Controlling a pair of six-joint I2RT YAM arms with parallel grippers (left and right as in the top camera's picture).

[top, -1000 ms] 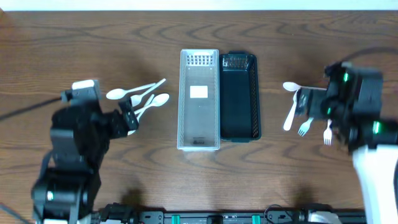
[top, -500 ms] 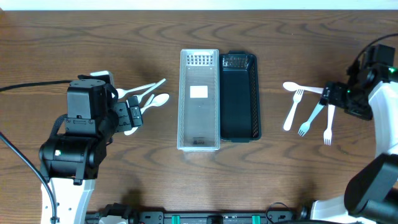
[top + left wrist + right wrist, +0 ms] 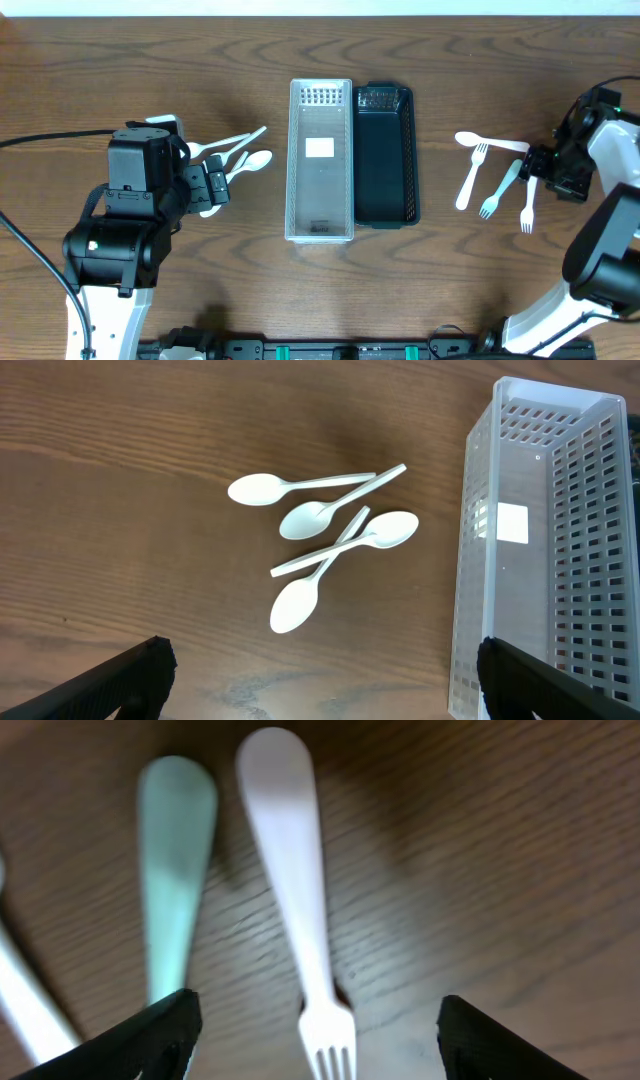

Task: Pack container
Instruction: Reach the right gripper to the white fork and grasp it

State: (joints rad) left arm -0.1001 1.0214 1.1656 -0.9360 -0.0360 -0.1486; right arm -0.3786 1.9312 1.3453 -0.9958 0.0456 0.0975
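- Left gripper [image 3: 318, 685]: jaws wide apart, empty, above four white spoons [image 3: 312, 520]
- Right gripper [image 3: 318, 1038]: jaws apart, a white fork [image 3: 290, 870] lying between them, ungripped
- Clear container [image 3: 320, 205] mid-table, spoons at its 9 o'clock, black tray [image 3: 385, 180] touching at 3 o'clock

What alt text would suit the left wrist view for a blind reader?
Four white plastic spoons lie in a cluster on a wooden table, a clear perforated container to their right. The left pincer is open above them, its dark fingertips at the bottom corners.
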